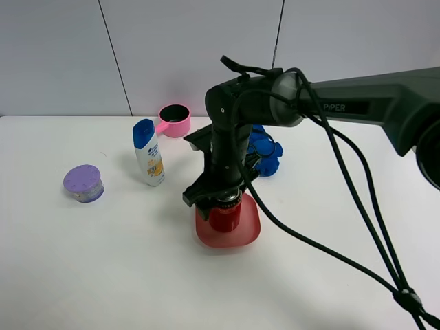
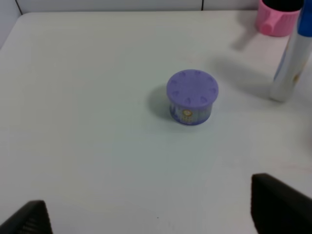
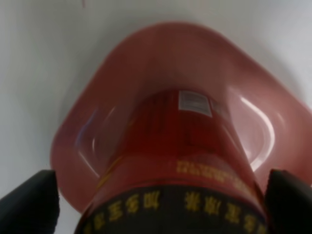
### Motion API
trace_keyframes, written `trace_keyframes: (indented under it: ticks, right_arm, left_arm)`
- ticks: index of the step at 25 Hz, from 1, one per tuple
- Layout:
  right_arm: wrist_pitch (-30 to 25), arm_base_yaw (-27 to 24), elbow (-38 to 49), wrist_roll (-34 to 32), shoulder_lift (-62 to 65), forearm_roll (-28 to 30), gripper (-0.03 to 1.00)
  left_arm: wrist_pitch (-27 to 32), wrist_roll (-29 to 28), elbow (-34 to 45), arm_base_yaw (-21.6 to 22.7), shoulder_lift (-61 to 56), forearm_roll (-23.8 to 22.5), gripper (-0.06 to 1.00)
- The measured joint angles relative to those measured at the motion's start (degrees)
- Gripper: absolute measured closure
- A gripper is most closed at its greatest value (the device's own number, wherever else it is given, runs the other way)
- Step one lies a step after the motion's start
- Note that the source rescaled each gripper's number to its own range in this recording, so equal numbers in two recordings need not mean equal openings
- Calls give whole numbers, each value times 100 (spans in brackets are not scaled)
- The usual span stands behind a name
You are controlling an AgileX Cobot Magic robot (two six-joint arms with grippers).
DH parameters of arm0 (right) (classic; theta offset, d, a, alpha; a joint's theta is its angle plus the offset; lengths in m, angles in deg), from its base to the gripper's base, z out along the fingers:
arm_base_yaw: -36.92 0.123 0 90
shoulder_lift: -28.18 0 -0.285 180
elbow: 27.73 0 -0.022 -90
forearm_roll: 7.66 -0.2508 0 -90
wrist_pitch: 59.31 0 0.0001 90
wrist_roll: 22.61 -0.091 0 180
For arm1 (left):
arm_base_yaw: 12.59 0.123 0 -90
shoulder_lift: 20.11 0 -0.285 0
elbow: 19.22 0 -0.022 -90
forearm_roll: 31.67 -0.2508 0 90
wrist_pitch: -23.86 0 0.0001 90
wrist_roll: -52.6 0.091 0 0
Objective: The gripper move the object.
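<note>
The red soda can [image 1: 225, 214] stands upright in the pink square plate [image 1: 247, 232] near the table's middle. My right gripper [image 1: 218, 194], a black claw on a dark grey-green arm, reaches across from the right and comes down over the can's top. In the right wrist view the can [image 3: 180, 146] fills the space between the two black fingers [image 3: 29, 202], with the plate [image 3: 146, 63] under it. My left gripper [image 2: 156, 217] is open and empty over bare table. It is out of the exterior view.
A white-and-blue shampoo bottle [image 1: 149, 152] stands to the left of the can, with a pink cup [image 1: 174, 120] behind it. A purple round container [image 1: 84, 183] sits at far left. A blue object [image 1: 265, 150] lies behind the arm. Black cables [image 1: 357, 206] hang at right.
</note>
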Motion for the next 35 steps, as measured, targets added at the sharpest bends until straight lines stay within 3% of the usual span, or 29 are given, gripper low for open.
trace_keyframes:
  ticks: [8,11,17,21,24,29,35]
  right_arm:
    - [-8,0,0,0,1183,76,-3]
    - [-19,0,0,-23,2010,405,-3]
    - [-140,0,0,-933,4044,2369,-3]
    - [-902,0,0,-1401,5284,3608,-3]
    - [-1178,0,0,-1452,6172,4107,-3]
    - [-1259,0,1,-1290,7665,4065,-2]
    - [-1279,-245,-4,-632,8784,3079,7]
  left_arm:
    - [0,0,0,0,0,0,-6]
    - [0,0,0,0,0,0,-6]
    - [0,0,0,0,0,0,-6]
    - [0,0,0,0,0,0,-6]
    - [0,0,0,0,0,0,-6]
    - [0,0,0,0,0,0,-6]
    - [0,0,0,0,0,0,-6]
